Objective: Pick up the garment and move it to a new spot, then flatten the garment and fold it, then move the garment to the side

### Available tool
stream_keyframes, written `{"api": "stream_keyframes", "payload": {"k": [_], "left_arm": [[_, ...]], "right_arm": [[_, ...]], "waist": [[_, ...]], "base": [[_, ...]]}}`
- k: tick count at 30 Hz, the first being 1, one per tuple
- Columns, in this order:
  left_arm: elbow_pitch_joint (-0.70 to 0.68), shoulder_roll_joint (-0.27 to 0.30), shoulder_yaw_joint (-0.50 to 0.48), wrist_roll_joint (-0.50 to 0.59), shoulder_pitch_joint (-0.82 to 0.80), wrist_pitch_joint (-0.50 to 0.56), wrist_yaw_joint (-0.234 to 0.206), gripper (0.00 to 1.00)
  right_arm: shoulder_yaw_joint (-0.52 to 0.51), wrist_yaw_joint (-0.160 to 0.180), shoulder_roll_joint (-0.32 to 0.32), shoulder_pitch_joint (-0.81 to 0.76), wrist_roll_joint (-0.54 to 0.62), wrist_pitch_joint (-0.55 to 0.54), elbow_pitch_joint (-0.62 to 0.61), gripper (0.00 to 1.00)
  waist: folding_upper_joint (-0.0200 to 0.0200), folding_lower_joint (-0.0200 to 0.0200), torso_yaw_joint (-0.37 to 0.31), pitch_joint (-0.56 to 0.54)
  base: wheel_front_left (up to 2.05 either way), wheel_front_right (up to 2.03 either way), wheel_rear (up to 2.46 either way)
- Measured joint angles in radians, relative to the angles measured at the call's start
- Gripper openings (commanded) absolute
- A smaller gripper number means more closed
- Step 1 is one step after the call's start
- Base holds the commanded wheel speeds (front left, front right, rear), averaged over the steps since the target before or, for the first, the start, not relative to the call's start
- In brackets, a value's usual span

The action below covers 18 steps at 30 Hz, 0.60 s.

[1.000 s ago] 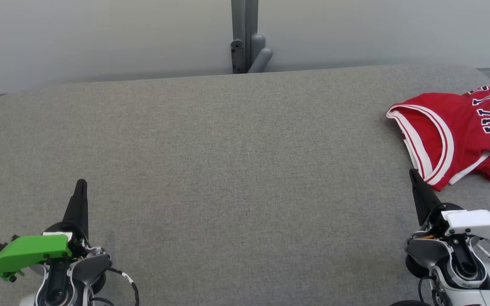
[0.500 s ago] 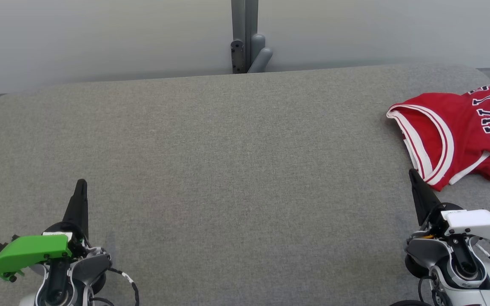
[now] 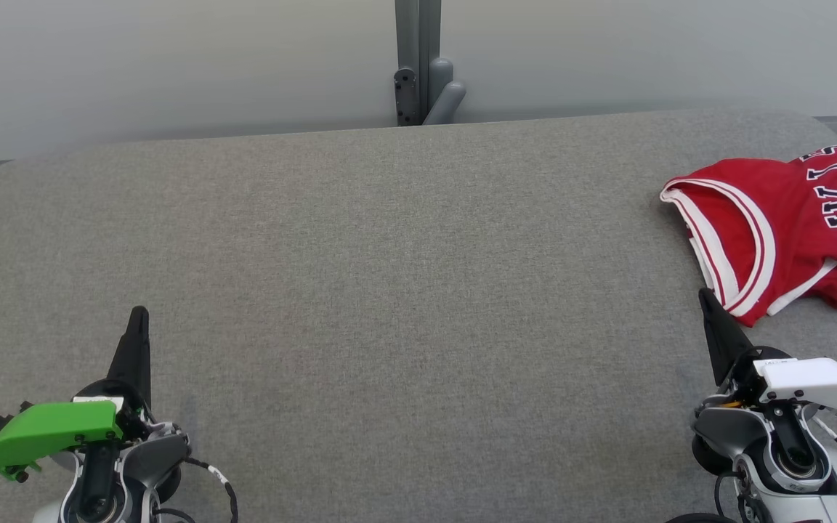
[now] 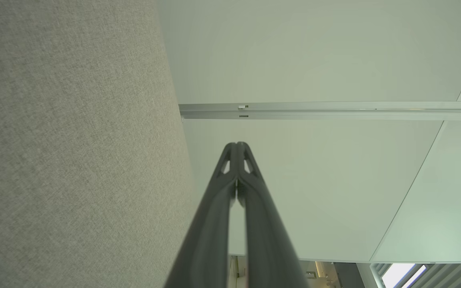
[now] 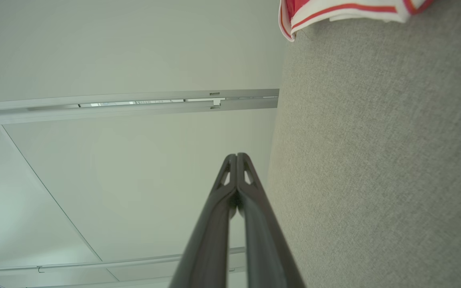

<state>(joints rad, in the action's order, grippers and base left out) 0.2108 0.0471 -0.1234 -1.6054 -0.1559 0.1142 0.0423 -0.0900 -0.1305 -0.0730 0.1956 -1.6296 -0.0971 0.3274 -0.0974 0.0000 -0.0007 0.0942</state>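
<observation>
Nothing changing since earlier frames: arms and garment [image 3: 767,218] staying put. Left gripper [image 3: 139,314] sitting clenched at lower left, holding nothing. Right gripper [image 3: 704,296] clenched too, empty, tip near garment's hem, not touching. Garment lying crumpled at table [image 3: 389,254] right edge, running out of frame. Centre and left of table offering wide open room.

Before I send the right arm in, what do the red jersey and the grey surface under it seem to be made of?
Red jersey: looks like thin, smooth synthetic knit; it lies in soft folds, with white-and-red banded trim. Grey surface: matte woven cloth, a fine heathered weave showing up close; what lies beneath the cloth cannot be told.
</observation>
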Motion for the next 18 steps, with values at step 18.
{"api": "stream_keyframes", "payload": {"k": [18], "left_arm": [[0.0,0.0,0.0,0.0,0.0,0.0,0.0,0.0]], "right_arm": [[0.007,0.0,-0.005,0.0,-0.007,0.007,0.0,0.0]], "waist": [[0.0,0.0,0.0,0.0]], "base": [[0.0,0.0,0.0]]}}
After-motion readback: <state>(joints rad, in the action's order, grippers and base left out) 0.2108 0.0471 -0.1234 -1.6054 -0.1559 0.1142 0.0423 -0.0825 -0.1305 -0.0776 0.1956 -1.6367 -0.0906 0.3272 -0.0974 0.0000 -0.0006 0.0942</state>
